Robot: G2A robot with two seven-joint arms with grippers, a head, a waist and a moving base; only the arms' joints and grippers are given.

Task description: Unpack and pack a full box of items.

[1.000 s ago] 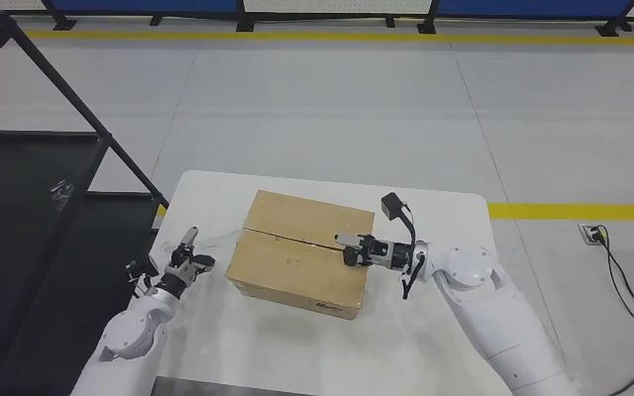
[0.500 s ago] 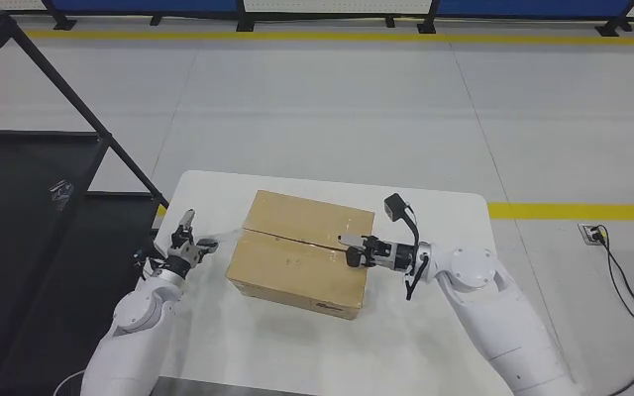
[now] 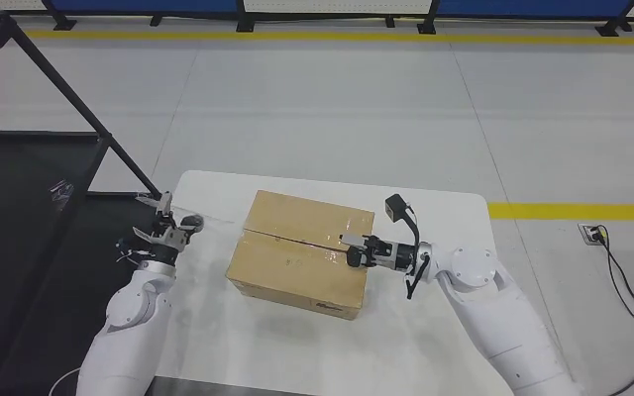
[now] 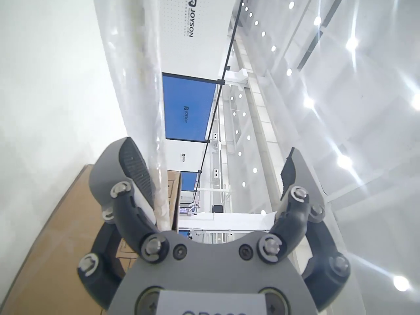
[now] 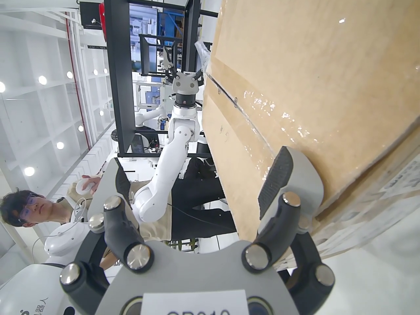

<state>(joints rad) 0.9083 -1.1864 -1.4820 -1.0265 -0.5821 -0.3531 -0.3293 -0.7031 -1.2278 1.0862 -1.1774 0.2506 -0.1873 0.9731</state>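
Just now left claw [image 3: 161, 220], apart with tape [image 4: 149, 116] against one finger, was pulled away from box [image 3: 297, 259], so unsealing is judged underway; right claw [image 3: 349, 245], apart, is rested on top.

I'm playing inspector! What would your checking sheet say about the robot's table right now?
Surface: white table, glossy.
Job's things: closed cardboard box mid-table, with clear tape along its top seam. A loose tape strip stretches from the box to the left gripper.
Clutter: nothing seen.
Grippers: left gripper is open beside one end of the box, with the strip against one of its fingers. Right gripper is open at the other end, one finger on the box top.
Cables: black cable loops at the right wrist. A floor cable runs from a socket.
Surroundings: black frame, yellow line on the floor.
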